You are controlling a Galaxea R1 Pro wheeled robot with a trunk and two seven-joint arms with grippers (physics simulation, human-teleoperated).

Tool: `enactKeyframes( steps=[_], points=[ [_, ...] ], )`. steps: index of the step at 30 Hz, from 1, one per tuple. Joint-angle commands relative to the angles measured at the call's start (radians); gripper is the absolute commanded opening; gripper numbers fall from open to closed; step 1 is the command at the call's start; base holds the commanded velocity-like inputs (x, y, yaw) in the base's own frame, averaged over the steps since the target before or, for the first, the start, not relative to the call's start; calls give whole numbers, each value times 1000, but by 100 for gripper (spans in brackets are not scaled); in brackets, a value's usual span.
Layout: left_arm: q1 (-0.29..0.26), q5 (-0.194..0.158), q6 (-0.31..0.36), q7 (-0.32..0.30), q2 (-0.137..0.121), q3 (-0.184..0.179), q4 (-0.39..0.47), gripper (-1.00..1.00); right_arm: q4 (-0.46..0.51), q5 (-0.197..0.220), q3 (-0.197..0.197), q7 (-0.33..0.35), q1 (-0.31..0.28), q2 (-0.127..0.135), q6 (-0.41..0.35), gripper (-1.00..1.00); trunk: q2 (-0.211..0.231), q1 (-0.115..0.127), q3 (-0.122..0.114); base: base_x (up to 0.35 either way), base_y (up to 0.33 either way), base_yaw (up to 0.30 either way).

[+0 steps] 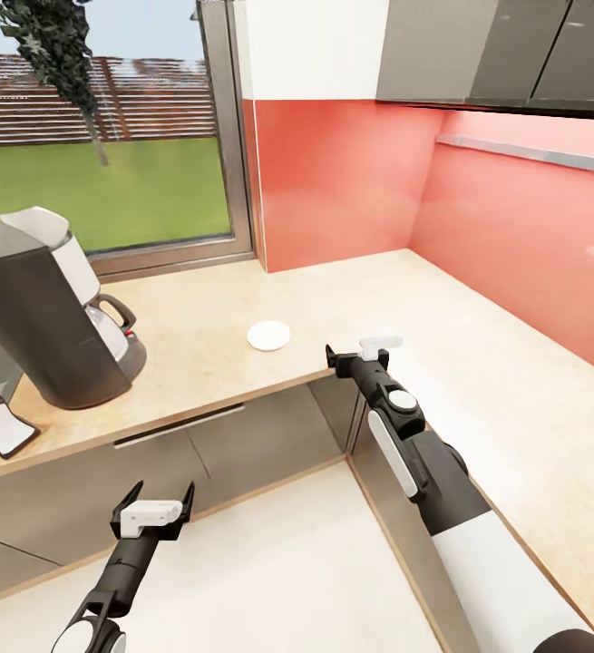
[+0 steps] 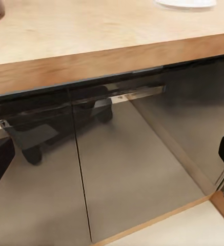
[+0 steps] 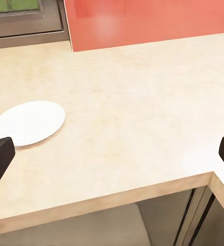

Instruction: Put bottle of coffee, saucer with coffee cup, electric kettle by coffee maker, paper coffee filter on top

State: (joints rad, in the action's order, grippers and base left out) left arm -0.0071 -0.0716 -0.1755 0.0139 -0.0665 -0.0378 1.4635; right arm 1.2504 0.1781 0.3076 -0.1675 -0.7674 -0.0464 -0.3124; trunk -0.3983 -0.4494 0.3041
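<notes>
Spread wide and empty, right black fingers (image 1: 358, 355) at the near edge of the light beige wood-look worktop (image 1: 478, 363). Just left and slightly farther, small flat round white saucer (image 1: 268, 335), beside grey coffee maker (image 1: 47, 313). Left fingers (image 1: 153, 508) apart, lower, nearer the body.

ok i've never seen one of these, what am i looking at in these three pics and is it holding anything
It is a simulated two-armed robot in a kitchen. The big picture comes from a camera on its head, looking down over both arms. The other two come from cameras near each gripper, looking along its fingers.

The left gripper hangs low in front of the grey cabinet fronts. The right gripper is at the edge of the kitchen countertop. Both are open and hold nothing.

On the countertop stand the coffee maker near the window, and the saucer, a small white plate lying bare. The right wrist camera sees that saucer close ahead.
</notes>
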Motion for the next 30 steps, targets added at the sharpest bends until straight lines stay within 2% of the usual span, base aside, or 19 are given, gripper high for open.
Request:
enactKeyframes(
  steps=[1,11,21,30],
  points=[
    [-1,-7,-2,1,-1,-2,0,100,1,11,2,-9,-1,0,-4,100,-2,-1,0,0,0,0],
    [1,-7,-2,1,-1,-2,0,100,1,11,2,-9,-1,0,-4,100,-2,-1,-15,0,0,0],
    [1,-7,-2,1,-1,-2,0,100,3,11,2,-9,-1,0,-4,100,-2,-1,-18,0,0,0],
    [1,-7,-3,1,-1,-2,0,100,3,11,2,-9,-1,0,-4,100,-2,-1,-30,0,0,0]
  ],
)
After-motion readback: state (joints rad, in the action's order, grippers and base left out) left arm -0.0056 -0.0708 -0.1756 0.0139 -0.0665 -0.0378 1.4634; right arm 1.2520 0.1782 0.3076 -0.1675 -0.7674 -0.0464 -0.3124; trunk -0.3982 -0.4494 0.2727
